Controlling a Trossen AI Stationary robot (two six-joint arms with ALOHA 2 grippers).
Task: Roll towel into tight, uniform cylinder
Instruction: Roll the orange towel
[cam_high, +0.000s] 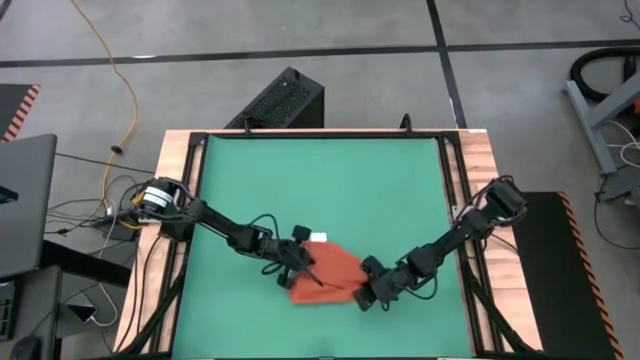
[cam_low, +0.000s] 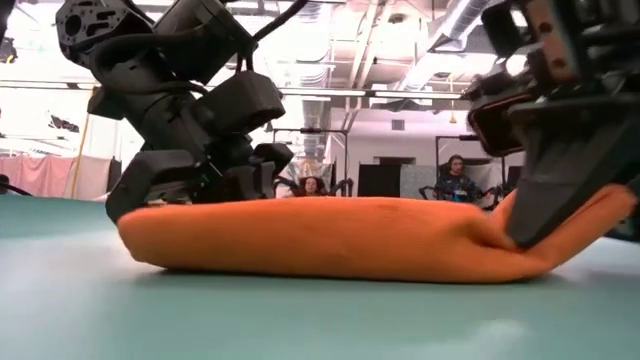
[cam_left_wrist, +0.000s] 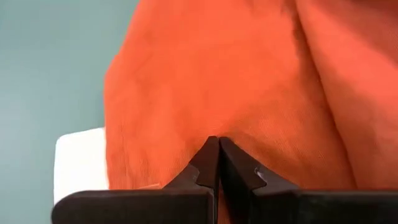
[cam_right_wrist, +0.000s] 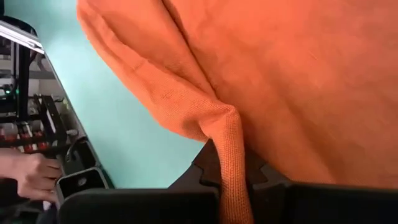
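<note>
While our right gripper (cam_right_wrist: 227, 180) fingers pinch a fold of the towel (cam_high: 330, 272), our left gripper (cam_left_wrist: 218, 152) fingers press closed, empty, onto its opposite edge.

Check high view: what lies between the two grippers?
Only the towel, bunched between left gripper and right gripper; the right pinches a fold.

Towel (cam_low: 330, 238) lies as a low, folded orange sheet across the green mat (cam_low: 200, 320). Left gripper (cam_low: 190, 185) sits on its one end, pressing the top edge. Right gripper (cam_low: 560, 190) pinches the other end, lifting it (fold kinks upward there). Two people (cam_low: 458, 180) sit far behind.
</note>
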